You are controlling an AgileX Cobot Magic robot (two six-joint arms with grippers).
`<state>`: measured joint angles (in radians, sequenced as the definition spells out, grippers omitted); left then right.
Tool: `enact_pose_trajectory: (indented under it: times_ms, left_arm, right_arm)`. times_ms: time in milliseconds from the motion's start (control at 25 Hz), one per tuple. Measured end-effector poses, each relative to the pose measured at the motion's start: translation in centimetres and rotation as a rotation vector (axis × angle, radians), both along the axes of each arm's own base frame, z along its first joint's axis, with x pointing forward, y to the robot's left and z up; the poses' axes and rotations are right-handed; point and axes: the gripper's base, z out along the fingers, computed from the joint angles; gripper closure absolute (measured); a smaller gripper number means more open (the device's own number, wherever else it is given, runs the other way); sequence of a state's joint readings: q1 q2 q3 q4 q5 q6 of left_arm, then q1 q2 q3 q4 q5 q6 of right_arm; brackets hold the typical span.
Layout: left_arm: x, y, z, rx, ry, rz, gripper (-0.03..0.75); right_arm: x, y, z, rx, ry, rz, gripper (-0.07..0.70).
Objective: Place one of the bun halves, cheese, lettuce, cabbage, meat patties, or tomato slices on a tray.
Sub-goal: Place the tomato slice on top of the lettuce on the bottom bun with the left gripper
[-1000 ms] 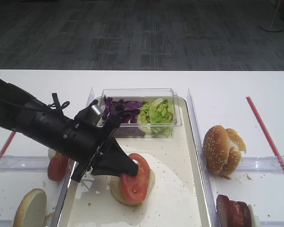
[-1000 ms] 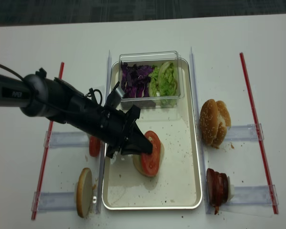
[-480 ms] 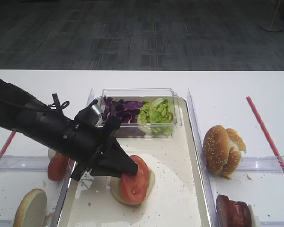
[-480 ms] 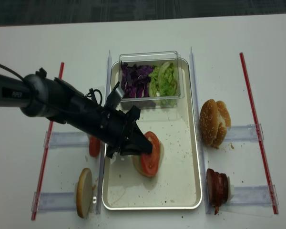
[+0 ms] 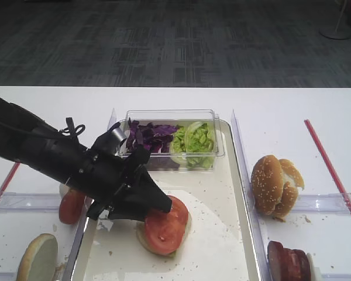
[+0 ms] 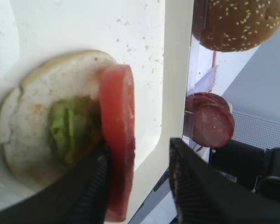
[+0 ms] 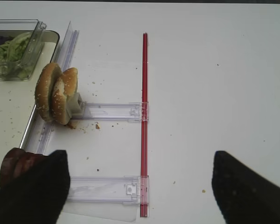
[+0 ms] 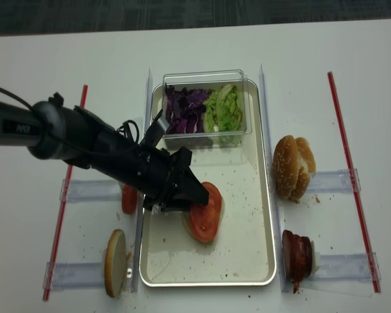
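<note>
A red tomato slice [image 5: 164, 225] lies on a bun half [image 5: 141, 234] with lettuce [image 6: 67, 128] under it, on the tray [image 5: 234, 234]. My left gripper [image 5: 158, 202] is low over the tray at the slice's left edge, jaws open. In the left wrist view the tomato slice [image 6: 119, 135] leans on one of the fingers [image 6: 91, 186], with a clear gap to the other. My right gripper [image 7: 140, 156] hangs open over the table right of the tray, holding nothing. I cannot make out any cheese.
A clear box at the tray's far end holds purple cabbage [image 5: 149, 136] and green lettuce [image 5: 193, 139]. Bun halves [image 5: 275, 184] and meat patties [image 5: 289, 260] stand in racks on the right. More tomato slices [image 5: 70, 205] and a bun half [image 5: 38, 257] sit left.
The left jaws have opened. The tomato slice, held nearly upright before, has tipped down flatter onto the bun half. The gripper has stayed almost in place.
</note>
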<state>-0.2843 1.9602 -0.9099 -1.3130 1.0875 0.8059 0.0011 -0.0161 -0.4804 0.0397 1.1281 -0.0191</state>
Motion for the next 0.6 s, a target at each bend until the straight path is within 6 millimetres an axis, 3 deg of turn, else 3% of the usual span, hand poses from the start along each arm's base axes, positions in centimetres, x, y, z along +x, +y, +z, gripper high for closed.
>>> enact_pose_trajectory:
  times_ms: [440, 600]
  left_arm:
    - [0.13, 0.14, -0.05, -0.002, -0.046, -0.016, 0.299]
    - [0.34, 0.55, -0.03, -0.007, -0.059, -0.013, 0.281]
  right_arm:
    - [0.00, 0.00, 0.00, 0.000, 0.000, 0.000, -0.002]
    - [0.00, 0.00, 0.00, 0.000, 0.000, 0.000, -0.002]
